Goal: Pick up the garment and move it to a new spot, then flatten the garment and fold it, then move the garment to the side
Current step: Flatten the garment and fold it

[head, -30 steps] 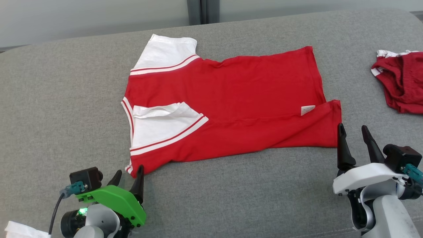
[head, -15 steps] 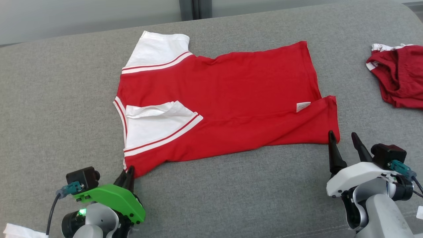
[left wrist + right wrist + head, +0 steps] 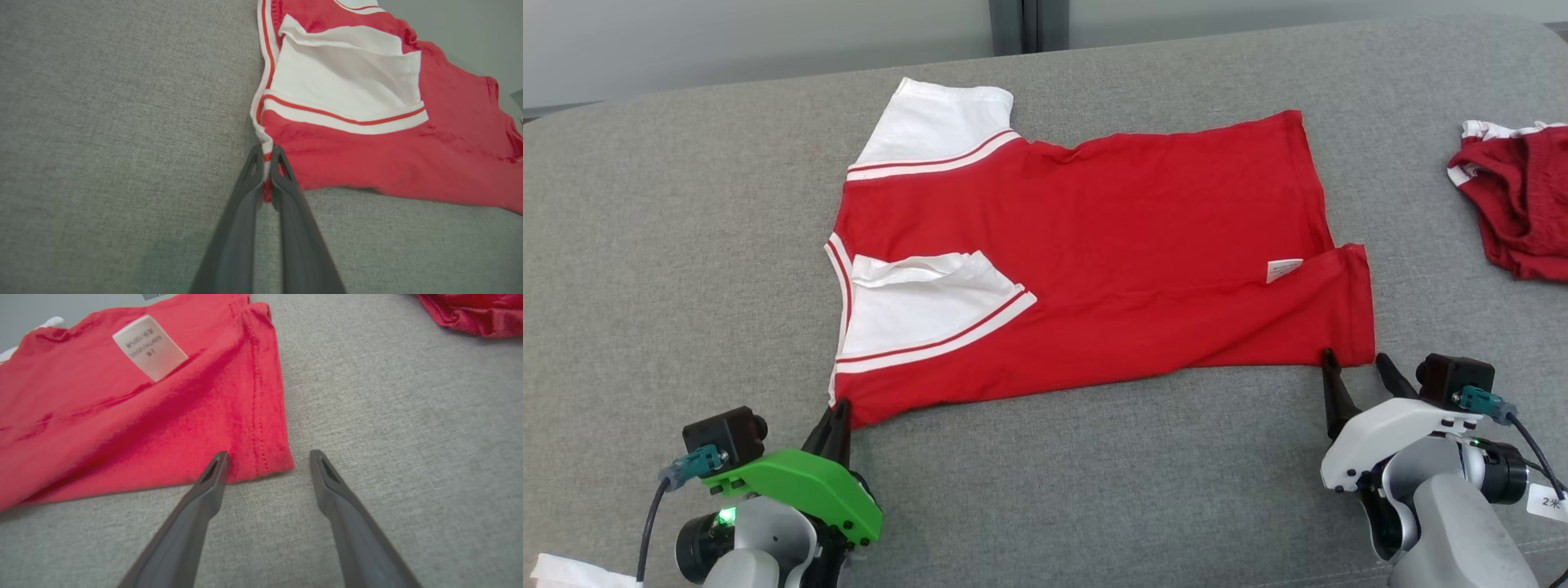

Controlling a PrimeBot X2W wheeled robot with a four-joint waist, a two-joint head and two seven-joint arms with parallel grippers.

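Grey cushion (image 3: 645,286); left gripper (image 3: 267,151) jaws pinching garment (image 3: 1094,245) corner; right gripper (image 3: 269,455) jaws wide; wrist view resolves label (image 3: 150,347) print.

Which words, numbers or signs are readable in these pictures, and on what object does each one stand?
"2", followed by a star-like mark: on a small white tag at the lower right edge of the head view.
White sewn-in label on the red garment: short printed lines, upside down in the right wrist view, too blurred to read.
No other text is legible.
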